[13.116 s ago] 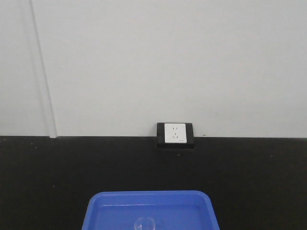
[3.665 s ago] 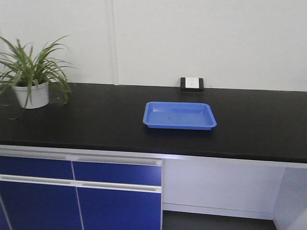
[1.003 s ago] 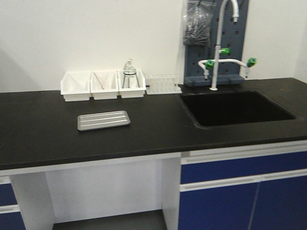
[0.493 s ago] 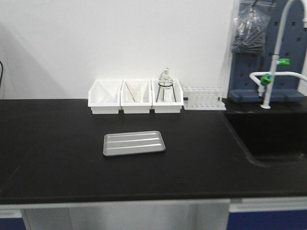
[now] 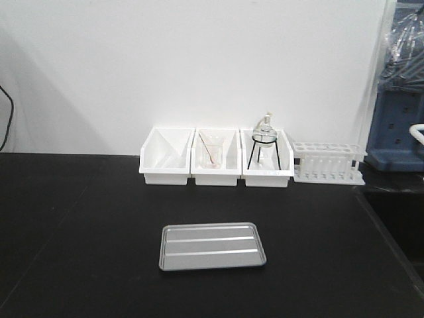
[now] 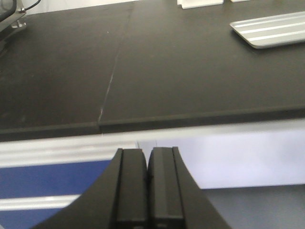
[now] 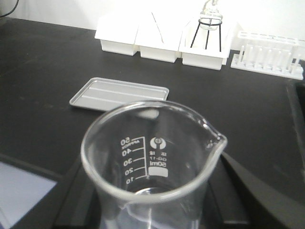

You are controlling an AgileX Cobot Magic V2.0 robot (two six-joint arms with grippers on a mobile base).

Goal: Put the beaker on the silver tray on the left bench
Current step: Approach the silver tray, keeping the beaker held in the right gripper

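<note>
Since half a second ago our front view has drawn closer and swung left. The silver tray (image 5: 212,246) now lies lower and nearer the middle, and the sink and green-handled tap have mostly slid out of sight on the right.

We see the tray flat on the left bench (image 5: 79,225), a matte black worktop against a plain white wall (image 5: 199,59). It is a shiny grey metal rectangle with rounded corners, a low raised rim and two pale ridges along its floor.

Behind it, three white plastic bins (image 5: 215,173) stand side by side. The middle one holds a clear beaker with a pinkish rod (image 5: 212,151), and the right one holds a round flask (image 5: 265,131) on a black wire stand. A translucent test-tube rack (image 5: 328,163) stands just beside them.

Our right gripper (image 7: 152,214) pinches the beaker (image 7: 152,157) between its dark jaws, which press against the glass on both sides. The beaker is upright, thin clear glass with a round rim, a pour lip and white graduations up to 50 ml. It is held off the worktop, with the tray beyond its rim.

Our left gripper (image 6: 147,186) has its flat black jaws pressed together on nothing, in front of the bench's front edge.
</note>
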